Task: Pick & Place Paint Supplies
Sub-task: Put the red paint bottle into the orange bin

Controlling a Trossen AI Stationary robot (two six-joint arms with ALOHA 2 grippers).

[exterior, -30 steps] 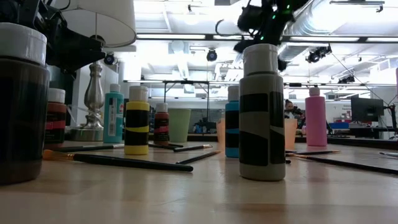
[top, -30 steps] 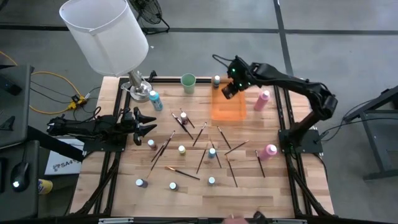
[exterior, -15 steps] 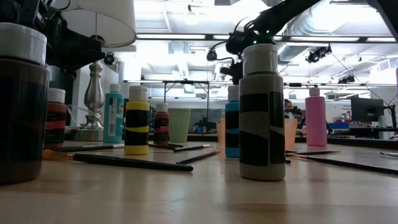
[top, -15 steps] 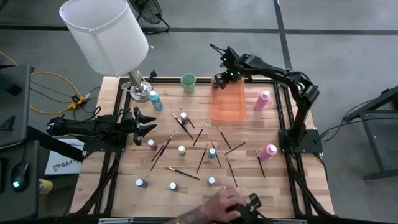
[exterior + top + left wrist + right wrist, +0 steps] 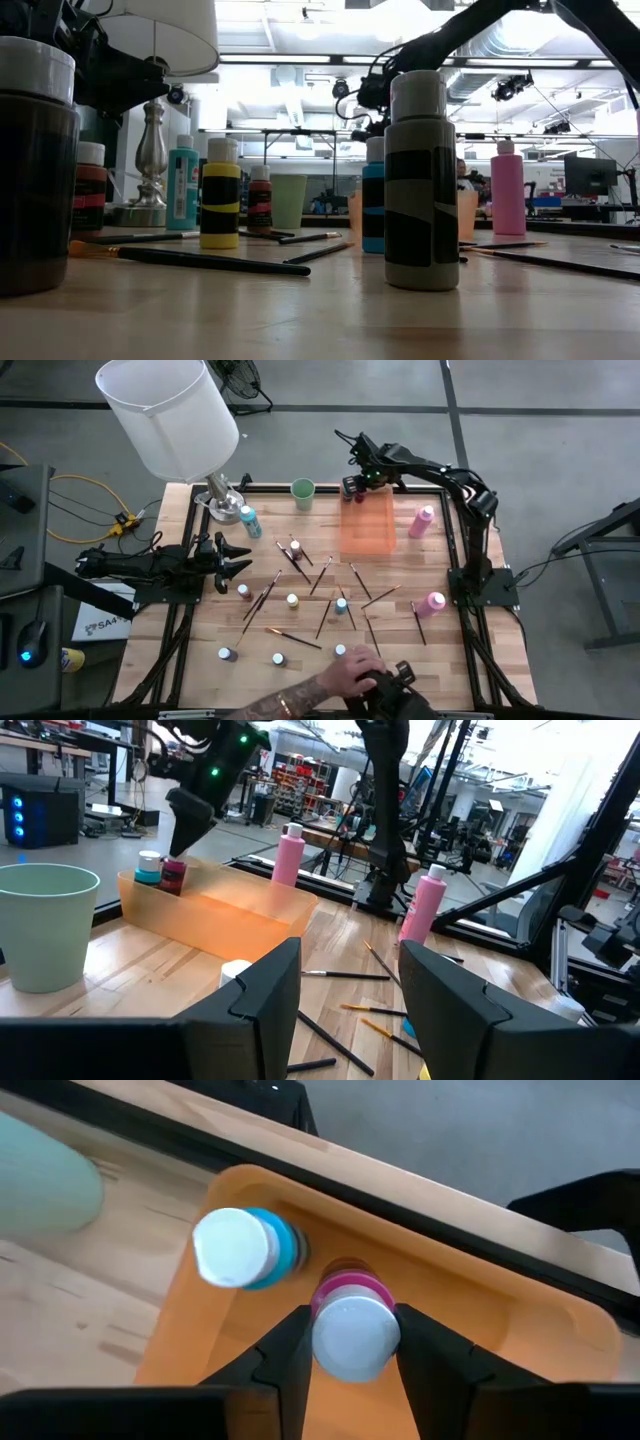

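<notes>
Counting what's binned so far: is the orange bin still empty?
No: a teal bottle and a pink bottle stand inside the orange bin.

Clearly a robotics lab or industrial workshop: grey concrete floor (image 5: 560,420), exposed silver ceiling ducting (image 5: 500,35) with strip lighting. Beyond the pale wooden-slat worktable (image 5: 300,660) on its black metal frame, stocked shelving (image 5: 300,775) and a dark computer monitor (image 5: 590,175)

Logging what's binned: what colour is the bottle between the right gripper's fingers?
Pink bottle with a pale cap, beside a teal one in the orange bin. Right wrist view shows it best.
</notes>
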